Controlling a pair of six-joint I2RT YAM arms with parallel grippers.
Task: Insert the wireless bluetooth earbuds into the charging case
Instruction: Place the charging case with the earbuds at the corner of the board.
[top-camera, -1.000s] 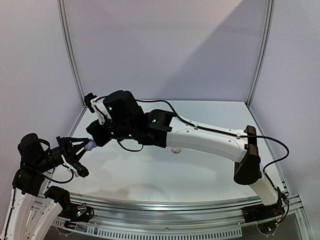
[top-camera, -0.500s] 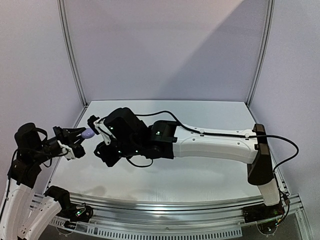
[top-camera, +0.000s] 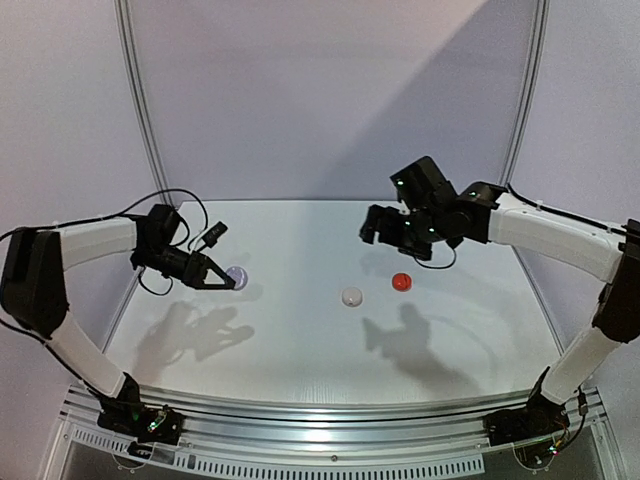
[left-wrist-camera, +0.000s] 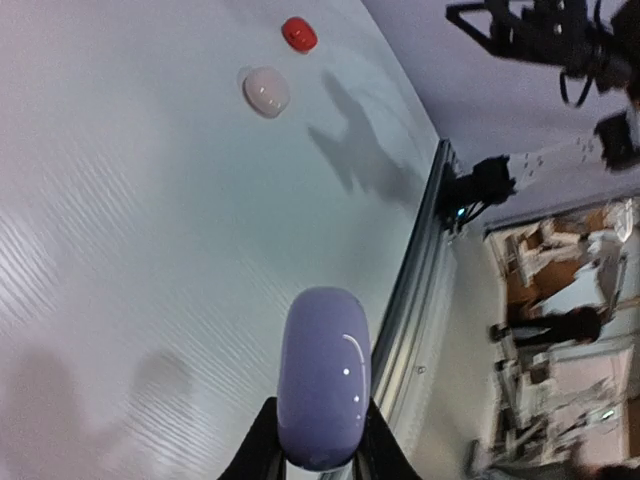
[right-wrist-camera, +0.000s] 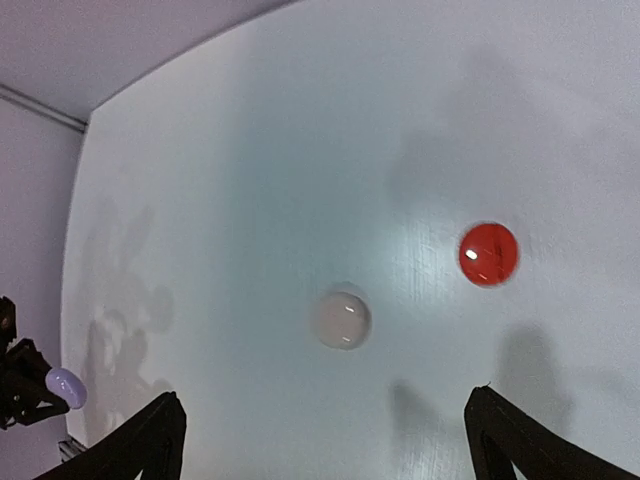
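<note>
Glossy lilac case (left-wrist-camera: 322, 375) — smooth, oval, pinched in left hand (left-wrist-camera: 322, 445)

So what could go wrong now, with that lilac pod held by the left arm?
1. The left end effector pinches the glossy lilac case by one end only, so it might slip or swivel out.
2. The white case and red case lie loose and close together on the table. The open right end effector, coming down for one, might knock the other away.
</note>
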